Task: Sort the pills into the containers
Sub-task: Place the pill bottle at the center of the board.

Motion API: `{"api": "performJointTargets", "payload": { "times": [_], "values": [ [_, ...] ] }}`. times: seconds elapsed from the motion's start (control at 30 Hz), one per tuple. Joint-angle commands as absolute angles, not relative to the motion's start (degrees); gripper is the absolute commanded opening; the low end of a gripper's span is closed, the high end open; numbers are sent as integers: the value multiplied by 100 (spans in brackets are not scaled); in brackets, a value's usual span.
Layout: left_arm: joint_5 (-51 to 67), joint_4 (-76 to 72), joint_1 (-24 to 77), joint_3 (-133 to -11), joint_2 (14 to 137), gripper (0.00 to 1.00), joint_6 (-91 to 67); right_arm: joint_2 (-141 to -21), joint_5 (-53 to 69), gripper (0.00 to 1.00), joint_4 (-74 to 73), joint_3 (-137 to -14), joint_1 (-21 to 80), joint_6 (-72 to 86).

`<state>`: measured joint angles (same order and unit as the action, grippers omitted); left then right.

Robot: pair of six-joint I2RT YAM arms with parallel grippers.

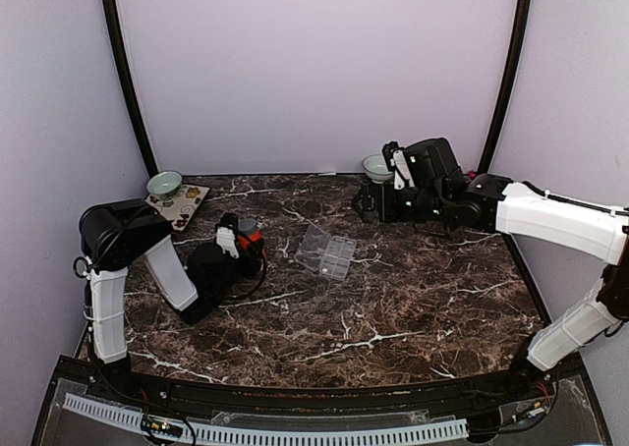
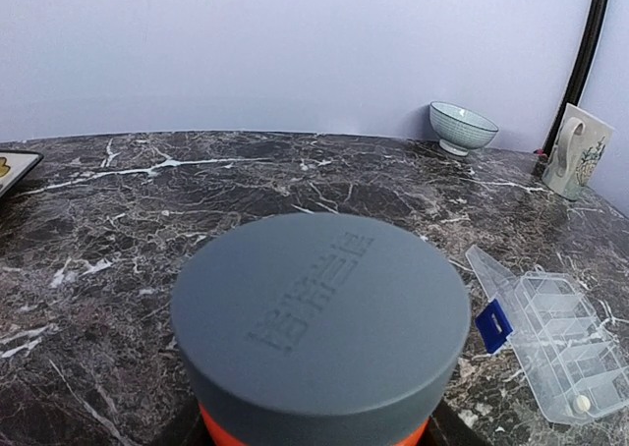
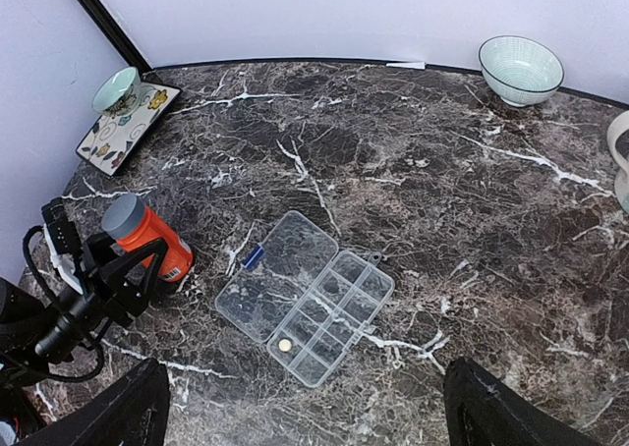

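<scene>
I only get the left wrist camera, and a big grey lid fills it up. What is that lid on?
Observer: It caps an orange bottle, and the left end effector is gripping that bottle.
Operator: Where's the other arm?
Observer: The right end effector hangs open at the far right, beside a pale bowl.
Operator: What's way over on my left?
Observer: A green bowl sits at the far end of a patterned plate.
</scene>
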<state>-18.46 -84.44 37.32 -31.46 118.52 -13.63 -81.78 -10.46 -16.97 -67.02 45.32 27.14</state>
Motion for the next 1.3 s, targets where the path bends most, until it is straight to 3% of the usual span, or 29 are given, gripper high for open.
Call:
{"api": "performJointTargets", "payload": {
  "times": [0.0,0.27,0.83,0.9,1.13,1.17,1.23,1.27],
  "values": [
    [-1843,-8781,3795,-3059,11832,19,-1331,-8170,-946,98,-1484,-6560,4498,2815],
    [-1874,-8765,3931,-2919,11808,26,-1400,-8073,-867,97,-1382,-6321,4500,2889],
    [-2227,-8706,4223,-2814,11786,49,-1389,-7898,-774,97,-1318,-6033,4496,2868],
    [-2290,-8726,4259,-2806,11786,55,-1381,-7878,-758,97,-1313,-6009,4497,2859],
    [-2574,-8889,4408,-2694,11739,58,-1388,-7840,-671,98,-1308,-5951,4493,2822],
    [-2595,-8908,4419,-2671,11727,65,-1396,-7833,-661,98,-1309,-5943,4498,2815],
    [-2618,-8952,4449,-2634,11695,90,-1412,-7831,-638,98,-1310,-5946,4494,2792],
    [-2627,-8957,4454,-2620,11671,92,-1415,-7823,-635,98,-1312,-5946,4492,2788]
  ]
}}
